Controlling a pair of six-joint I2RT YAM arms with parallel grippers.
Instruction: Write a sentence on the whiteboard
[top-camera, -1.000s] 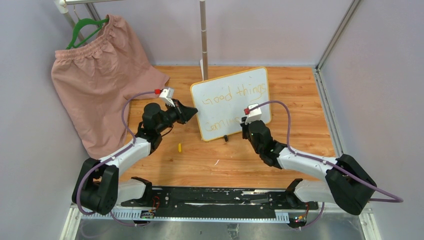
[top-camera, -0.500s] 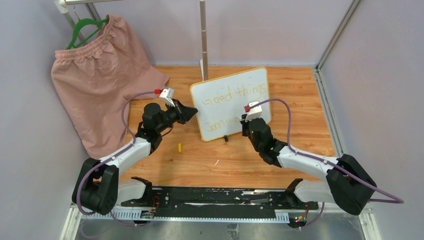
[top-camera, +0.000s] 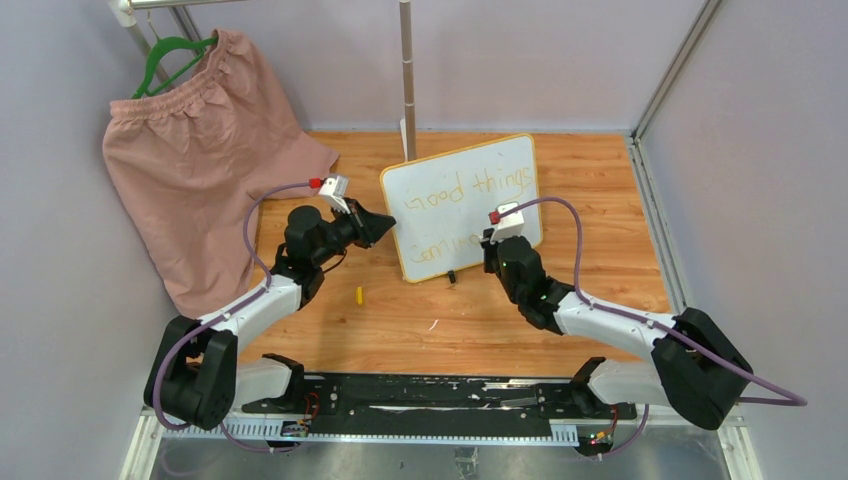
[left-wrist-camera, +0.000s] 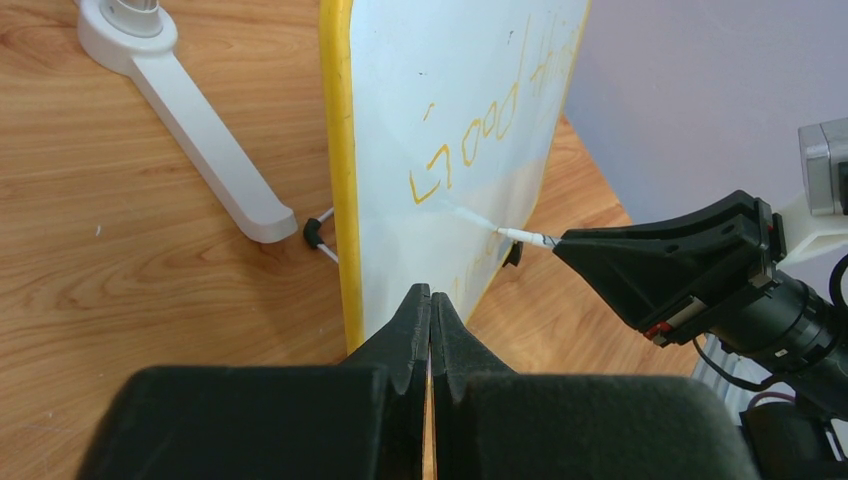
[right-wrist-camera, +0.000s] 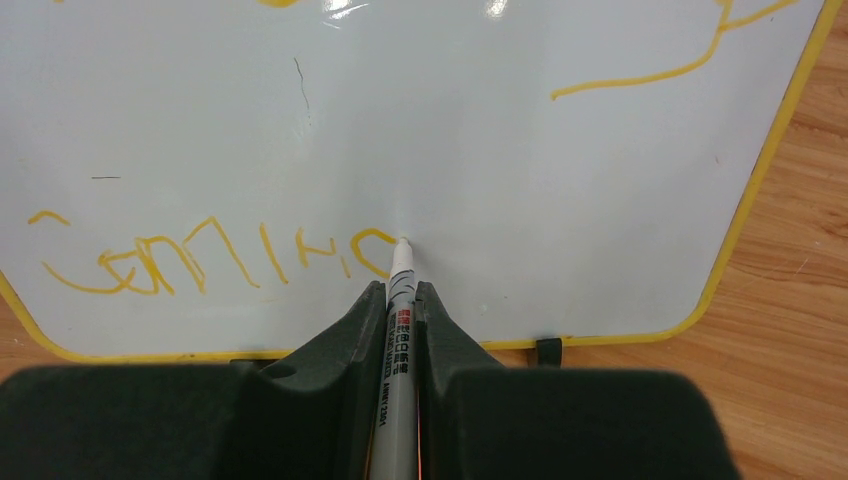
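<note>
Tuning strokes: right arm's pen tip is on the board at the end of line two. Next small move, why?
Probably a short downward curl of the marker, tip on the whiteboard. The right gripper clamps it, its tip touching the last loop of the sentence, which lacks a tail to read as g. The left gripper, shut, sits by the board's edge.

From above, the right gripper (top-camera: 487, 244) hides the end of the sentence (top-camera: 466, 192) on the whiteboard (top-camera: 450, 225); your right wrist view crops its upper line.
</note>
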